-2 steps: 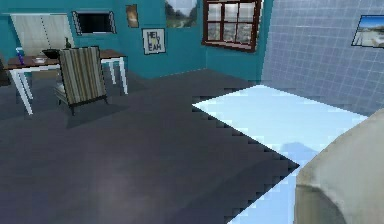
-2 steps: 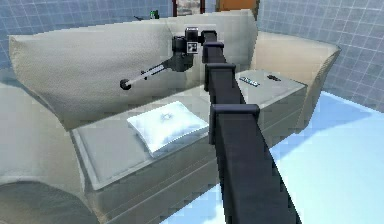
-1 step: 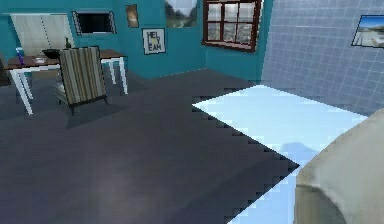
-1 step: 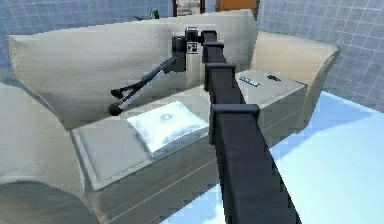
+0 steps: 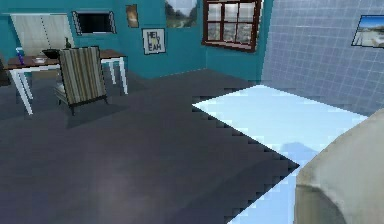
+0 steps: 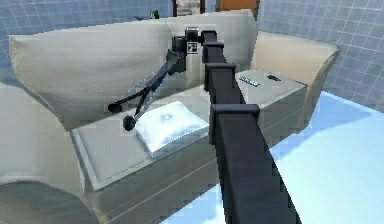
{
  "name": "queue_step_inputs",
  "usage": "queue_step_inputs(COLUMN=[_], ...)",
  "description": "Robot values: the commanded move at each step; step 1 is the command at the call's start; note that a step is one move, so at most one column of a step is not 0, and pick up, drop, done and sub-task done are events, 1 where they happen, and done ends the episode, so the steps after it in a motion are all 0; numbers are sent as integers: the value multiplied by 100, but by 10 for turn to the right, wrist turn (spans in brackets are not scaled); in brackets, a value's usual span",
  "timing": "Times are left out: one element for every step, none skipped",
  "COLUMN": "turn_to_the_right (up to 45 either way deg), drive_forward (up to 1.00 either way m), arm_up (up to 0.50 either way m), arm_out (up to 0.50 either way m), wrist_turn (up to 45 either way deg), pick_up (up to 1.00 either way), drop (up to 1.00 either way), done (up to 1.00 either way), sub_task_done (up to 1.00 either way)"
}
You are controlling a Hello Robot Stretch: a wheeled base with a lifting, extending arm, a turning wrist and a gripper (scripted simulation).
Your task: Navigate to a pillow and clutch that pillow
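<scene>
The gripper (image 6: 121, 115) is hovering at the sofa (image 6: 55, 60) — a white pillow (image 6: 172, 128) is lying just beside its fingertips — whether it is grasping anything, I cannot tell.

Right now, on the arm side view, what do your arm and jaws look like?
The arm is a dark square bar in stepped segments. At its far end sits one small white square with black marks. The jaws are two thin dark rods with small rounded tips, on a compact dark body.
</scene>
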Motion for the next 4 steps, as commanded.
queue_step_inputs(turn_to_the_right=[0,450,420,0], drive_forward=[0,0,0,35], arm_up=[0,0,0,0], arm_out=[-48,0,0,0], wrist_turn=[0,0,0,0], pick_up=[0,0,0,0], drop=[0,0,0,0], done=[0,0,0,0], sub_task_done=[0,0,0,0])
